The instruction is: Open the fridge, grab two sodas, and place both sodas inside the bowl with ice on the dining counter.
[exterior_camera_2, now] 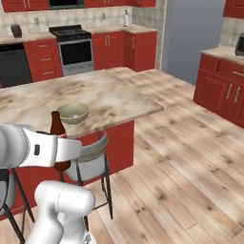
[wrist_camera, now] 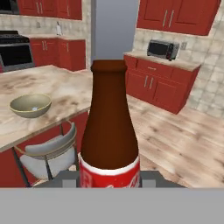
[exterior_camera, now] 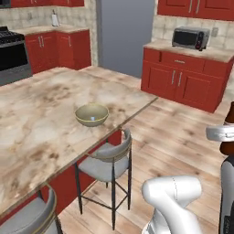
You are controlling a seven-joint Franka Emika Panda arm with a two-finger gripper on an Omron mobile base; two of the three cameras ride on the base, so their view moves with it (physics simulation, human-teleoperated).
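Pincer (wrist_camera: 109,181): closed on the lower body of a soda bottle (wrist_camera: 109,127), one finger at each side of the red label; holds it upright.
Held thing: brown bottle with a red and white label, not a can; carried in the air at the edge of the left base view (exterior_camera: 228,125) and just before the white forearm in the right base view (exterior_camera_2: 57,126).
Place of the bottle: above the wooden floor, near the stool (exterior_camera: 107,162), not yet over the desk (exterior_camera: 36,123).
Bowl (exterior_camera: 87,121): stands on the desk close to its near edge, beside the stool; something small and pale inside, probably ice; no bottle in it.
Fridge (exterior_camera: 123,36): not in view.
Step in hand: by judgement, carrying one soda toward the bowl; placing not yet done.
Next move: needs to bring the bottle over the desk edge and above the bowl, lower it inside, then open the pincer.
Care: tall bottle in a shallow bowl, may tip on release; better to lay it low against the wall.
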